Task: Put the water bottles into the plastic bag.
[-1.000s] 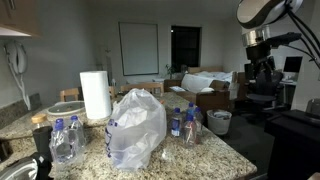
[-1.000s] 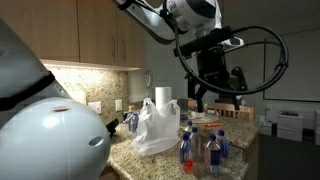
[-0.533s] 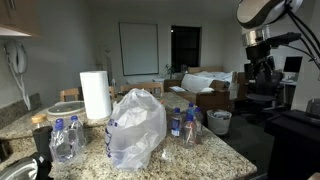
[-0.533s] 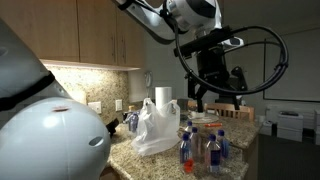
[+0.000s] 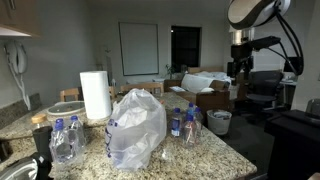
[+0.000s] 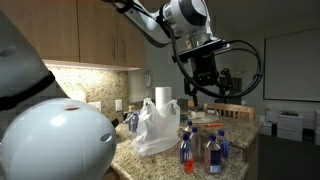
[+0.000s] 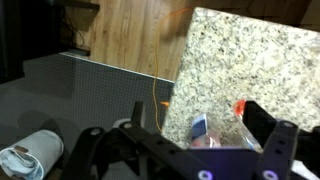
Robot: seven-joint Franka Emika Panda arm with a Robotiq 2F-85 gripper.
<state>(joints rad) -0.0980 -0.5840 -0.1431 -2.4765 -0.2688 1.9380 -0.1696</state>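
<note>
The plastic bag (image 5: 137, 126) stands crinkled and whitish with blue print in the middle of the granite counter; it also shows in an exterior view (image 6: 154, 127). Water bottles with blue caps stand in two groups, one on one side of the bag (image 5: 63, 138) and one on the other side (image 5: 185, 124); several also stand near the counter's front (image 6: 205, 150). My gripper (image 5: 240, 68) hangs high above and well to the side of the counter, open and empty. In the wrist view my gripper (image 7: 190, 138) frames a red-orange thing at the base of a bottle far below.
A paper towel roll (image 5: 95, 95) stands behind the bag. The counter edge (image 7: 178, 75) drops to wood floor and a dark mat. Boxes and a table (image 5: 205, 88) stand behind the counter. A wall phone (image 5: 16, 60) hangs at the side.
The arm has swung sideways toward the counter in both exterior views. The bag and bottles have not moved.
</note>
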